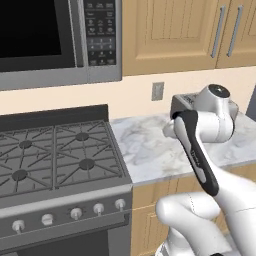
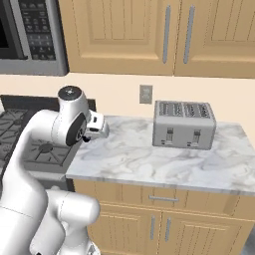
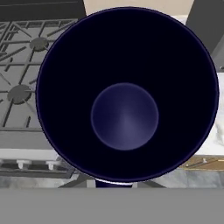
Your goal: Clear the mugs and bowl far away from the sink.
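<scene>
Looking straight down its mouth in the hand view, I see a dark navy mug [image 3: 124,116] with a round bluish bottom, close up. My gripper [image 2: 92,134] is shut on this mug and holds it above the left end of the marble counter [image 2: 149,162], next to the stove [image 1: 55,155]. In the left base view the arm covers the hand. The bowl and the sink are out of view.
A silver toaster [image 2: 184,124] stands at the back of the counter, to the right of a wall outlet [image 2: 145,93]. A microwave [image 1: 50,40] hangs over the stove. Wooden cabinets run above and below the counter.
</scene>
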Motion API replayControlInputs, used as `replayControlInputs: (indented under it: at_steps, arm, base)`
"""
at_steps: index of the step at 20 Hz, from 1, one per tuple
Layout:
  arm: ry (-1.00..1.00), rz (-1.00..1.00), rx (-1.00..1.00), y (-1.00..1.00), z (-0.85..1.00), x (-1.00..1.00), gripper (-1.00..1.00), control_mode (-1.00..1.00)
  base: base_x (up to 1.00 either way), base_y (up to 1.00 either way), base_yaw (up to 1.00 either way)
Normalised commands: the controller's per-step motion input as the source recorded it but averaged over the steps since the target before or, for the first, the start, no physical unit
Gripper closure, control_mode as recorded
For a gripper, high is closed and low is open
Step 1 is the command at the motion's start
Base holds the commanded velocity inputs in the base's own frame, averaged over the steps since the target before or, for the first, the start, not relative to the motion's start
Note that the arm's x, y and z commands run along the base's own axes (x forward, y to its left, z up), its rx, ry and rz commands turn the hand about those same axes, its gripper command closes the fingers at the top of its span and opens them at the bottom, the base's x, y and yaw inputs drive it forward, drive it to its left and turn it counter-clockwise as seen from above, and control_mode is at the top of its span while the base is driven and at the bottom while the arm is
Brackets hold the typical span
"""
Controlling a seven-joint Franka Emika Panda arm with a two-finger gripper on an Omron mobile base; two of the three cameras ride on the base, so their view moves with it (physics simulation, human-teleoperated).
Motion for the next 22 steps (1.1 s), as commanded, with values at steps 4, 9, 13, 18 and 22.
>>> replayControlInputs:
  at_steps: [4, 9, 13, 18, 22]
  arm:
    - [-0.02, 0.01, -0.02, 0.00, -0.43, 0.49, 1.00, -1.00]
    - [0.00, 0.00, -0.03, 0.00, -0.39, 0.64, 1.00, -1.00]
    - [0.00, 0.01, -0.01, 0.00, -0.34, 0.64, 1.00, -1.00]
    - [0.01, 0.02, 0.00, 0.00, -0.24, 0.61, 1.00, -1.00]
    - [0.01, 0.07, 0.00, 0.00, -0.15, 0.49, 1.00, -1.00]
  base:
    - [0.00, 0.00, 0.00]
    - [0.00, 0.00, 0.00]
    - [0.00, 0.00, 0.00]
    - [0.00, 0.00, 0.00]
    - [0.00, 0.00, 0.00]
